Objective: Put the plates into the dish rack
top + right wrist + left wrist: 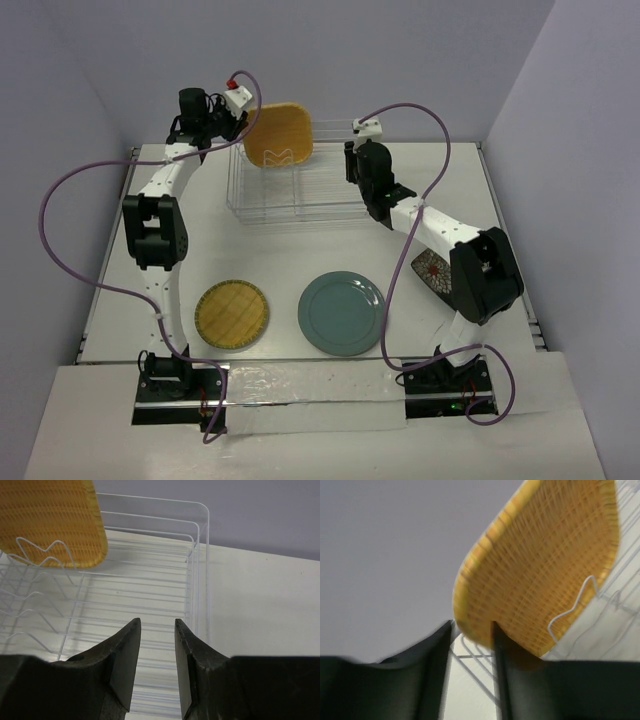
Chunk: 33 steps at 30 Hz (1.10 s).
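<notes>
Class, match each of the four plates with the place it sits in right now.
Plates:
1. orange-tan rounded square plate
2. small round yellow grid plate
3. plain round teal plate
4. dark square floral plate

Places:
A. flat on the table, roughly central
B. partly hidden under the right arm
C. standing in the white wire dish rack
D. flat on the table beside the left arm

Pairs: 1-C; 2-D; 3-A; 4-B

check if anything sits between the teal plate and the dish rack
Nothing visible does: only bare table lies between the teal plate and the dish rack.
</notes>
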{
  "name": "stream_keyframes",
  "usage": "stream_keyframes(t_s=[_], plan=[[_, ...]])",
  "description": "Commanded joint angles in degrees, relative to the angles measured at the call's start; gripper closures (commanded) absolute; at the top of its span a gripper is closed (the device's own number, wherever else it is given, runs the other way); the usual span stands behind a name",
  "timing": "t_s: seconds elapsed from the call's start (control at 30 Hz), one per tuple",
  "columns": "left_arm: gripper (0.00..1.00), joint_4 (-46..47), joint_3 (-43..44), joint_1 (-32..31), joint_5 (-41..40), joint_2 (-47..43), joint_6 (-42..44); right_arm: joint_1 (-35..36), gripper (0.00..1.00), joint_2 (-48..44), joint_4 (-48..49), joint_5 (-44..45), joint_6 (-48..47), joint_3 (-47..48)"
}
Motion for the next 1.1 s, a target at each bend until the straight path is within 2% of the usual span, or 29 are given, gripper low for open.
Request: stream_keyframes(t_s=[0.0, 0.2, 0.3, 0.33, 0.4, 0.43, 0.47, 0.5, 0.53, 0.63, 0.67, 0.7, 0.73, 0.77, 0.8, 0.83, 0.87, 0.9, 0.97, 1.07], plan=[[0.38, 1.6, 2.6, -0.7, -4.2, -3.6, -0.5, 0.4, 0.58, -2.9, 1.8, 0.7, -0.1, -0.5], [0.12, 1.5, 1.7, -0.7, -7.3, -7.3, -0.4, 0.5, 0.55, -5.4, 2.2, -1.4, 1.0, -2.1], [0.05, 1.4, 1.3, -0.7, -9.0, -9.3, -1.2, 0.6, 0.49, -7.2, 2.4, -2.0, 1.4, -3.7], [0.04, 1.3, 1.5, -0.7, -10.5, -9.7, -1.6, 0.7, 0.40, -8.2, 2.2, -2.1, 1.3, -4.0], [0.04, 0.9, 2.1, -0.7, -11.6, -10.6, -3.1, 0.9, 0.31, -9.4, 2.0, -2.0, 1.3, -4.6], [0.01, 0.8, 2.1, -0.7, -12.2, -11.7, -4.6, 0.9, 0.23, -10.7, 1.9, -1.5, 1.5, -5.2], [0.01, 1.2, 2.1, -0.7, -13.1, -12.6, -6.0, 0.9, 0.22, -10.8, 1.8, -1.4, 1.7, -5.7], [0.01, 2.2, 1.0, -0.7, -14.7, -14.0, -8.0, 0.9, 0.09, -12.5, 1.7, -1.0, 2.3, -6.3], [0.01, 3.4, -0.1, -0.7, -16.3, -15.4, -10.0, 0.9, 0.03, -13.8, 1.5, -0.7, 2.7, -6.8], [0.01, 8.1, -4.7, -0.7, -24.1, -21.2, -20.7, 0.9, 0.00, -18.0, 0.0, -1.1, 5.5, -9.0], [0.01, 8.1, -4.9, -0.7, -24.6, -21.4, -21.4, 0.9, 0.00, -18.2, -0.7, -1.2, 6.2, -9.1], [0.01, 7.6, -6.2, -0.9, -28.7, -23.9, -27.6, 0.9, 0.00, -20.4, -1.4, -1.1, 7.3, -10.7], [0.01, 6.3, -7.2, -1.0, -30.2, -25.4, -31.1, 0.9, 0.00, -21.8, -1.6, -1.1, 8.1, -12.0], [0.01, 2.8, -8.3, -1.3, -35.8, -27.9, -39.1, 1.0, 0.00, -23.4, -1.7, -1.3, 8.7, -14.6], [0.01, 0.8, -10.8, -1.5, -38.2, -29.1, -42.7, 1.0, 0.00, -26.4, -1.7, -1.6, 9.3, -16.1], [0.01, -1.7, -12.8, -1.5, -39.8, -30.4, -50.0, 0.9, 0.00, -28.3, -2.3, -2.4, 11.0, -19.2], [0.01, -6.5, -18.4, -1.6, -42.4, -33.7, -55.7, 0.9, 0.00, -32.0, -3.0, -3.9, 12.4, -21.7], [0.01, -8.3, -20.6, -1.6, -43.4, -35.0, -57.8, 0.9, 0.00, -33.4, -3.7, -4.5, 13.4, -22.6], [0.01, -11.1, -31.0, -1.9, -45.0, -40.1, -66.9, 0.9, 0.00, -38.1, -6.0, -9.0, 15.9, -27.7], [0.01, -12.5, -44.1, -2.2, -46.4, -47.2, -73.0, 0.9, 0.00, -43.3, -7.5, -15.8, 18.7, -32.6]])
